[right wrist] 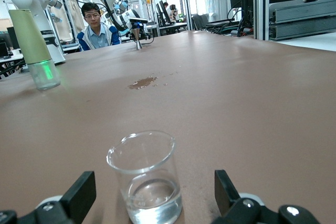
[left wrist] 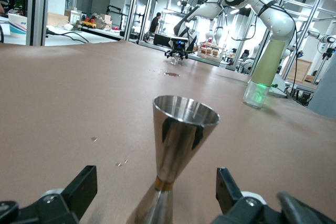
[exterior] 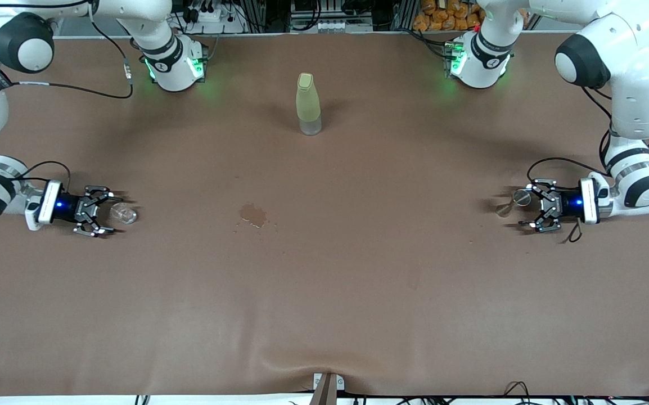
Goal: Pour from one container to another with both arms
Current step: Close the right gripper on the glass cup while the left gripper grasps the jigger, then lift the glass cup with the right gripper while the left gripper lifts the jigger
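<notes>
Brown table with a wet stain and bottle; right claw spread around cup, left claw spread around jigger, neither gripped.

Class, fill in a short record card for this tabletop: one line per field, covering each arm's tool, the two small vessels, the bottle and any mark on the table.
left tool: open, low at the table, jaws either side of the jigger
right tool: open, low at the table, jaws either side of the glass cup
jigger: upright, silvery, not gripped
glass cup: upright, a little clear liquid inside
bottle: pale yellow-green, upright, mid-table near the robots' bases
stain: small wet patch, nearer the front camera than the bottle
</notes>
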Robot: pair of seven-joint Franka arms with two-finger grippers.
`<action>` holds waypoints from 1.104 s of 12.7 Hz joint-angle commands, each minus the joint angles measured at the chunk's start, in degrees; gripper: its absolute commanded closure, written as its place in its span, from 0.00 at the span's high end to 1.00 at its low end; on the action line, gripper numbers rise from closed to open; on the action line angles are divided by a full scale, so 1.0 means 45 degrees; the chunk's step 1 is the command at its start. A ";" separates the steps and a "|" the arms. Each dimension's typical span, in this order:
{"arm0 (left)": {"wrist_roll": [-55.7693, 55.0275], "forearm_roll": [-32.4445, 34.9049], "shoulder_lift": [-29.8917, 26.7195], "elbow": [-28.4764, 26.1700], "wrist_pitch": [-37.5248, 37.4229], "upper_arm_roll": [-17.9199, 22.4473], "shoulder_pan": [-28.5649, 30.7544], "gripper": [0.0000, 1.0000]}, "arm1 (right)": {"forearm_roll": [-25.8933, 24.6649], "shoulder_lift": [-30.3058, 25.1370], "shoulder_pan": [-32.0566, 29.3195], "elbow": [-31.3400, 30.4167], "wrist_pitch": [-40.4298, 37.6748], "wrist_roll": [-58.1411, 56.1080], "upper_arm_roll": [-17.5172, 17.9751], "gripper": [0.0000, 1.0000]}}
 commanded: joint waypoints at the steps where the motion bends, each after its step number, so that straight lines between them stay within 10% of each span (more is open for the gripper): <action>1: 0.0115 -0.0474 0.0193 0.0214 -0.0281 -0.0253 -0.0088 0.95 | 0.0367 0.0535 -0.0386 0.0376 -0.0269 -0.0574 0.0563 1.00; 6: 0.0095 -0.0553 0.0193 0.0252 -0.0262 -0.0392 -0.0088 0.72 | 0.0544 0.0574 -0.0444 0.0357 -0.0269 -0.0753 0.0604 0.89; 14: 0.0076 -0.0475 0.0174 0.0272 -0.0261 -0.0333 -0.0107 0.72 | 0.0544 0.0652 -0.0620 0.0376 -0.0894 -0.0734 0.0604 0.72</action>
